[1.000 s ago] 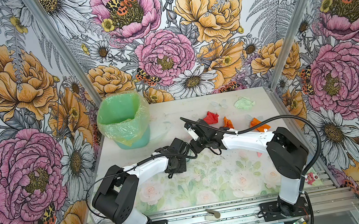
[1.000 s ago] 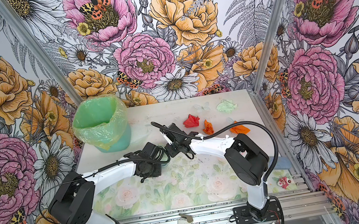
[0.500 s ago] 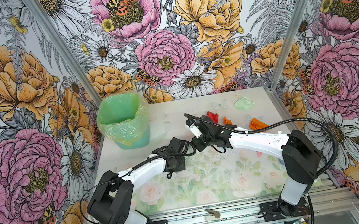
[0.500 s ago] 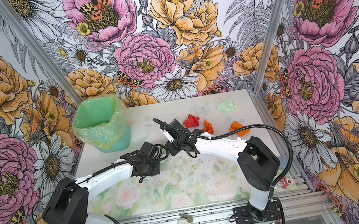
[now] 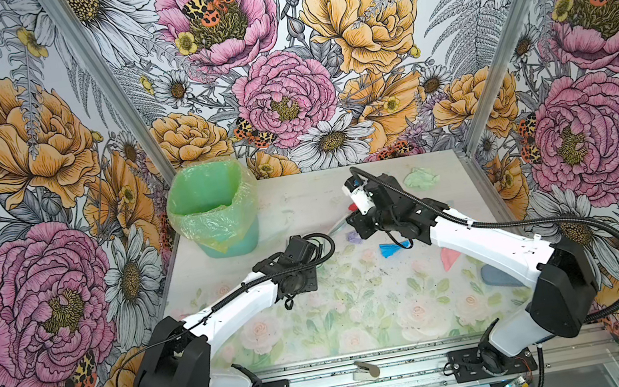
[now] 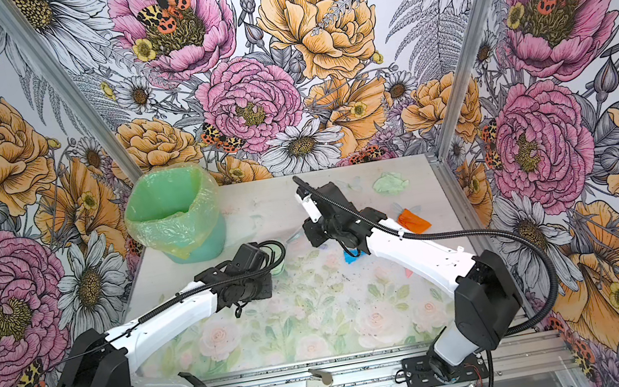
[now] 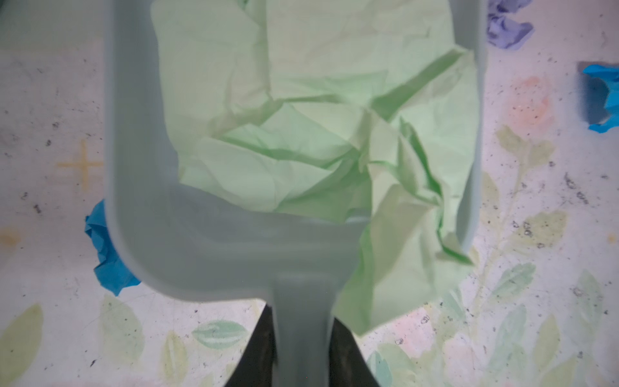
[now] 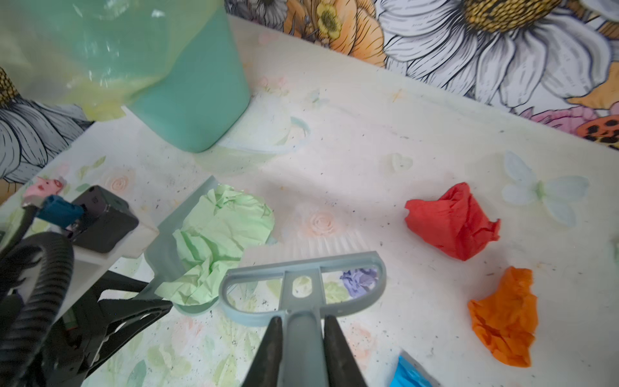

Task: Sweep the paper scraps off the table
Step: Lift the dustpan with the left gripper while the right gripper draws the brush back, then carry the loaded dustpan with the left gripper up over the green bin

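My left gripper is shut on the handle of the grey-blue dustpan, which is lifted a little off the table. A large pale green scrap lies in the pan and spills over its side. My right gripper is shut on the brush handle, with the bristles raised well above the table. A lilac scrap shows through the brush frame. Red, orange and blue scraps lie nearby. Another pale green scrap lies at the back right.
A green bin lined with a plastic bag stands at the back left, close to the dustpan. A pink scrap and a grey-blue piece lie beside the right forearm. Aluminium framing edges the front.
The right arm has stretched out and its wrist moved toward the back, now covering the red scrap in a top view. The left gripper with the dustpan edged slightly toward the back.
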You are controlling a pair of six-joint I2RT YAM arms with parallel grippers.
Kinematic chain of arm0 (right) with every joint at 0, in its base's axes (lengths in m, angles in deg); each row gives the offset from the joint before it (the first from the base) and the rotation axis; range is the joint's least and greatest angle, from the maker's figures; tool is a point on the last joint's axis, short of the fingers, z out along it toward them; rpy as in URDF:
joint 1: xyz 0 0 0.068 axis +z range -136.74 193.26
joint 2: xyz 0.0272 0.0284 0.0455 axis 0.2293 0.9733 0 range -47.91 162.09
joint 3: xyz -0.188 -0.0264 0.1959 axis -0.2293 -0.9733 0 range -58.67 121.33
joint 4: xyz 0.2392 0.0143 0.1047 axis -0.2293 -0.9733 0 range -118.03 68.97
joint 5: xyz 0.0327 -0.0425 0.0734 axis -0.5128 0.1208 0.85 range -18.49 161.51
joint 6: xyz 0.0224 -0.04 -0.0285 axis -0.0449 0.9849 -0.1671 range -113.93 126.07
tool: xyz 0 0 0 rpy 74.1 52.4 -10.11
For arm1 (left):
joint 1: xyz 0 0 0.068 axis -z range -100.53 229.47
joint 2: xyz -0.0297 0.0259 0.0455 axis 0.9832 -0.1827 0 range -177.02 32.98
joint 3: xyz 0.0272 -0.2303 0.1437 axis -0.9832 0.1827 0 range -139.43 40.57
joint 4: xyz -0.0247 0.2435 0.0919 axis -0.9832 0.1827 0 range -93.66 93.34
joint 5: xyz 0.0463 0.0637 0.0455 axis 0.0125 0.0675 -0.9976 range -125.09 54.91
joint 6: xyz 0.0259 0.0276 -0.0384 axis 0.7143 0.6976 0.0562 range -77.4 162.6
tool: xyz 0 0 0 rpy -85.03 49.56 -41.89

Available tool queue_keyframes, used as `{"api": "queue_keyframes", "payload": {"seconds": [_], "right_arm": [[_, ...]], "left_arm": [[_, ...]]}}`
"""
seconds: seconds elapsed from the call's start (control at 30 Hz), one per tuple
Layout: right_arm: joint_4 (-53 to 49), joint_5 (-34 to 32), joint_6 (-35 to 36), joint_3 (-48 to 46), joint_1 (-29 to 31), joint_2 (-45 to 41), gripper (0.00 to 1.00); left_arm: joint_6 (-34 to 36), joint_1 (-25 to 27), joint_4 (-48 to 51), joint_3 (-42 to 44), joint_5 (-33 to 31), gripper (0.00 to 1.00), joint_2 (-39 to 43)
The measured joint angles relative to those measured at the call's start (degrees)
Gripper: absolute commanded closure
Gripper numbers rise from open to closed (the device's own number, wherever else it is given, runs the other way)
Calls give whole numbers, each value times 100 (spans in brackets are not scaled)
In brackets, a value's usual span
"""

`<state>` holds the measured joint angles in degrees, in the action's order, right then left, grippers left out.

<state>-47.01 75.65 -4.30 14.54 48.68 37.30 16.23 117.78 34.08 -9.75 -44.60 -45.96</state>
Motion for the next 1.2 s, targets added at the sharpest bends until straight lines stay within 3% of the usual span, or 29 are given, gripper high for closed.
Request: {"api": "queue_keyframes", "payload": {"seconds": [0.3,0.6,0.93,1.2], "right_arm": [[2,22,-4,-358,-413,-881,100],[-24,35,-9,-715,-476,-944,100],[-33,216,-2,-780,-503,-944,100],[7,365,-4,-933,-503,-944,100]], "left_arm": [[44,26,544,-632,-46,88,269],[111,-35,1176,-1530,-61,87,431],[431,-487,1869,-2964,-55,87,348],[776,-1342,2146,-4000,142,87,0]]}}
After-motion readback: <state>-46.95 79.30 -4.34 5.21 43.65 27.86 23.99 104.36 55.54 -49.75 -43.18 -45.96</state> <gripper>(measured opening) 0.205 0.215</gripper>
